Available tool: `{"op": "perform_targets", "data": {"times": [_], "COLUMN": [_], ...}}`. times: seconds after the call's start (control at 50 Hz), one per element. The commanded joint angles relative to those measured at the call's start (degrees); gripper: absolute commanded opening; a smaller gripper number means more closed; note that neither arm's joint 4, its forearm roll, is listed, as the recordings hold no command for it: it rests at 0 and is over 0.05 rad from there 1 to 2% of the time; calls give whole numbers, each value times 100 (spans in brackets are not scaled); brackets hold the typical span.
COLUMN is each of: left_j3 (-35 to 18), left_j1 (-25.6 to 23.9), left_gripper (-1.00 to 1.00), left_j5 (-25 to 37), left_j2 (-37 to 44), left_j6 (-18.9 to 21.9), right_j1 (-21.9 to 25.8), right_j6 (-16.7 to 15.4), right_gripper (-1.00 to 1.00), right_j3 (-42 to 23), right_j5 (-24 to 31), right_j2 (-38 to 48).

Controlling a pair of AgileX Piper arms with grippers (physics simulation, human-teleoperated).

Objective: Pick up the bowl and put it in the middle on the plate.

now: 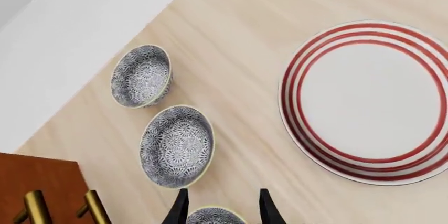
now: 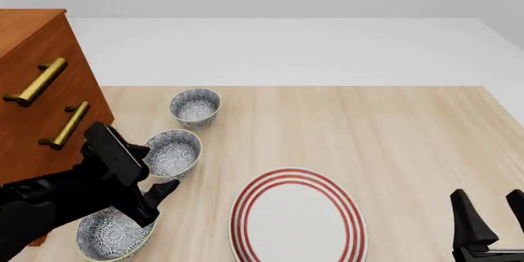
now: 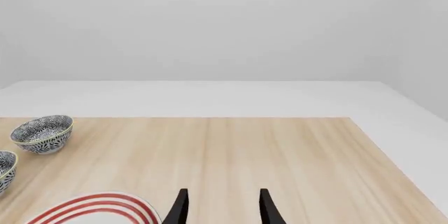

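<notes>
Three look-alike blue-grey floral bowls stand in a row on the left of the table. They are a far bowl (image 2: 195, 107) (image 1: 141, 75), a middle bowl (image 2: 172, 153) (image 1: 176, 146) and a near bowl (image 2: 115, 235) (image 1: 214, 216). My left gripper (image 2: 156, 173) (image 1: 223, 192) hovers open just above the near bowl, whose far rim shows between the fingers in the left wrist view. The white plate (image 2: 296, 225) (image 1: 368, 100) (image 3: 98, 208) with red rings lies right of the bowls with nothing on it. My right gripper (image 2: 489, 204) (image 3: 223, 192) is open at the front right.
A brown wooden cabinet (image 2: 41, 90) (image 1: 35, 187) with brass handles stands at the table's left edge, close beside the left arm and the bowls. The table's far edge meets a white floor.
</notes>
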Motion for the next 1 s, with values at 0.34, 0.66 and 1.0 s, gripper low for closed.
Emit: {"op": "perform_targets", "data": {"times": [0.34,0.66,1.0], "left_j3": [-201,-257,-598], "left_j1": [51,350,475], "left_gripper": [100,100,100], "left_j5": [-106,-439,-522], "left_j2": [1185,1626,2124], "left_j6": [348,608,909], "right_j1": [0,-1,0], "right_j6": [0,7,-1], "right_gripper": [100,100,100], "right_j3": [-5,-7,1], "right_j5": [15,7,-5], "right_j2": [-9,9,5]}}
